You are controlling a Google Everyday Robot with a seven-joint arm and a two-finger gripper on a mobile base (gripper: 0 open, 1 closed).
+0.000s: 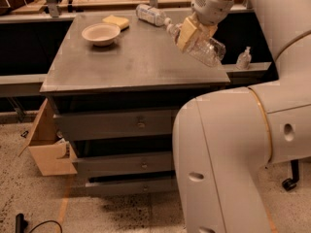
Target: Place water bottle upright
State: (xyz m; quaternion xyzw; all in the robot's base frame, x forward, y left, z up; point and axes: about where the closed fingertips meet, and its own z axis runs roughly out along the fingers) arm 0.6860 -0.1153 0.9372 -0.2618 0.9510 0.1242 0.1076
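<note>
The water bottle (210,51) is held tilted in the pincer (192,35), which is clamped around its body, over the right side of the tabletop (131,62), in the upper right of the frame.

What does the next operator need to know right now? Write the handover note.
Hand: shut on the water bottle, over the table, right side.
Bottle: tilted, cap up-left, base down-right near the edge; contact with the top unclear.
Done: bottle grasped.
Left: turn it upright, set it down, release.
Nearby: second bottle lying at the back, bowl and yellow sponge back left.
</note>
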